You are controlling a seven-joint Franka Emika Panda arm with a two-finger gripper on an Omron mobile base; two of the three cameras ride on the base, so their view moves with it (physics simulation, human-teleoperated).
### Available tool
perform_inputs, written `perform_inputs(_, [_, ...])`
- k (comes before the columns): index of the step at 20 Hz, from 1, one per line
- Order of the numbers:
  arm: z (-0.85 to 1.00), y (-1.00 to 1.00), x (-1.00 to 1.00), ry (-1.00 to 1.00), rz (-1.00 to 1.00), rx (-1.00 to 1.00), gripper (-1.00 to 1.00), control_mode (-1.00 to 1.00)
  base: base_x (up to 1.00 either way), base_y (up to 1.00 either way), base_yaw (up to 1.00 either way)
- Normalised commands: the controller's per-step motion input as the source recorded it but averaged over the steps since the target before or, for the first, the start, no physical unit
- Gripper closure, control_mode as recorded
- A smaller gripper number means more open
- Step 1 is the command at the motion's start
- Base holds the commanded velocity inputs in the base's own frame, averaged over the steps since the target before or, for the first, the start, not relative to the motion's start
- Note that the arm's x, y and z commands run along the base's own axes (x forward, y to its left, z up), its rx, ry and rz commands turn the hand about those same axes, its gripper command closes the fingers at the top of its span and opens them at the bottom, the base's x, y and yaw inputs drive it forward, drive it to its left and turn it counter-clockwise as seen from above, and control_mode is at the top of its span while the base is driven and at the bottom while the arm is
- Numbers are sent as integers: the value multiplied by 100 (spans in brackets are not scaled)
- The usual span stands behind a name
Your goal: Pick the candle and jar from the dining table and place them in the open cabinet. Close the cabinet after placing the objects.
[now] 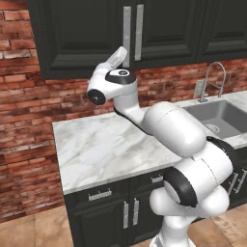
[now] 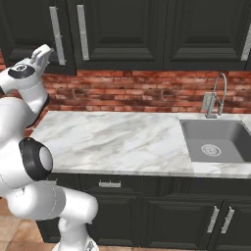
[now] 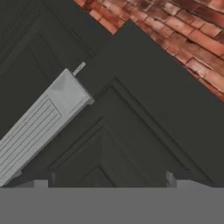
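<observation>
My gripper [image 1: 120, 53] is raised in front of the black upper cabinet [image 1: 82, 38], beside the lower end of a silver bar handle [image 1: 127, 36]. In the right base view the gripper [image 2: 45, 51] sits by the same handle [image 2: 58, 34]. In the hand view the gripper [image 3: 109, 180] is open, its fingertips wide apart with nothing between them. It faces the panelled door [image 3: 131, 131], with the handle [image 3: 39, 131] off to one side. The left cabinet door looks slightly open. The candle, the jar and the dining table are out of view.
A white marble counter [image 2: 112, 139] runs below the cabinets over black drawers. A grey sink [image 2: 215, 142] with a silver faucet [image 2: 218, 93] is set in on the right. A red brick wall [image 1: 29, 101] lies behind and to the left.
</observation>
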Motion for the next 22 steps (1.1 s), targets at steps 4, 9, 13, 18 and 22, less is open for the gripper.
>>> perform_inputs(4, [10,-6,33,0,0,6,-100,-100,0,0,0])
perform_inputs(9, [10,-7,35,-1,0,5,-100,-100,0,0,0])
perform_inputs(13, [8,-7,35,-1,0,6,-100,-100,0,0,0])
perform_inputs(18, [8,-7,38,0,0,6,-100,-100,0,0,0])
perform_inputs(22, [5,-9,42,0,0,6,-100,-100,0,0,0])
